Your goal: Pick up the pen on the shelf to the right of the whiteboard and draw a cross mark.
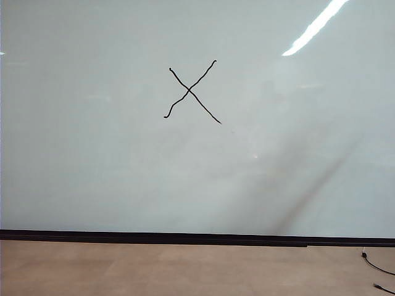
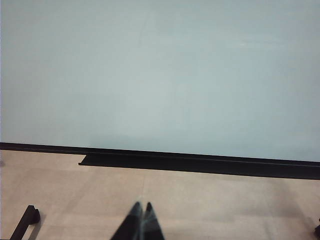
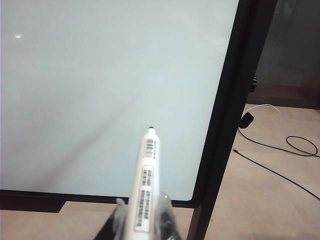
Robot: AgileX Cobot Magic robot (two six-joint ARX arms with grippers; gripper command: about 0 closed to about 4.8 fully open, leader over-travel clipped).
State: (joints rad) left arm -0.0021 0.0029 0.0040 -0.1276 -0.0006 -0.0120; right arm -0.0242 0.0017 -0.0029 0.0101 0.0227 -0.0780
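Observation:
The whiteboard (image 1: 92,154) fills the exterior view, a pale glossy panel with a black strip along its lower edge. A thin black cross mark (image 1: 191,92) is drawn on it, above the middle. No arm shows in that view. In the right wrist view my right gripper (image 3: 142,206) is shut on the pen (image 3: 144,185), a white barrel with printed labels and a dark tip that points at the whiteboard (image 3: 100,90) and stands off it. In the left wrist view my left gripper (image 2: 142,205) is shut and empty, low over the floor, facing the whiteboard (image 2: 160,75). The shelf is not in view.
The board's black frame post (image 3: 227,125) stands close beside the pen. Black cables (image 3: 280,150) lie on the tan floor beyond it, and a cable end (image 1: 373,265) shows at the floor's right. A dark ledge (image 2: 200,162) runs under the board. A black foot (image 2: 25,222) sits on the floor.

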